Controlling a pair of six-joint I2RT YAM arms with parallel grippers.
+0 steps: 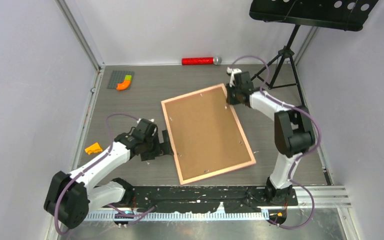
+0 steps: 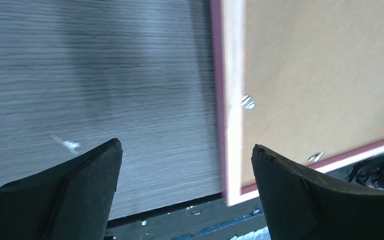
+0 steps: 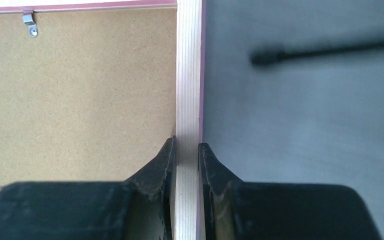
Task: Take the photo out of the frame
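Pale-pink frame (image 1: 243, 131) lay back-up, brown backing board (image 1: 205, 132) showing; my right gripper (image 3: 186, 150) clamped its 1 o'clock rim, left gripper (image 2: 185, 145) spread apart.

1. Frame (image 1: 217, 172): pale pink-tan rim with fine wood grain, deeper pink outer edge.
2. Board (image 1: 205, 132): plain speckled brown.
3. Desk (image 1: 130, 105): grey with dark wood-grain streaks.
4. Tube (image 1: 197, 61): glittery red, silver end.
5. Plate (image 1: 115, 79): grey, carrying an orange and green piece (image 1: 123, 85).
6. Block (image 1: 93, 148): orange-yellow.
7. Stand (image 1: 312, 10): black.
8. Arms (image 1: 102, 161): white shells, black joints, purple cables.
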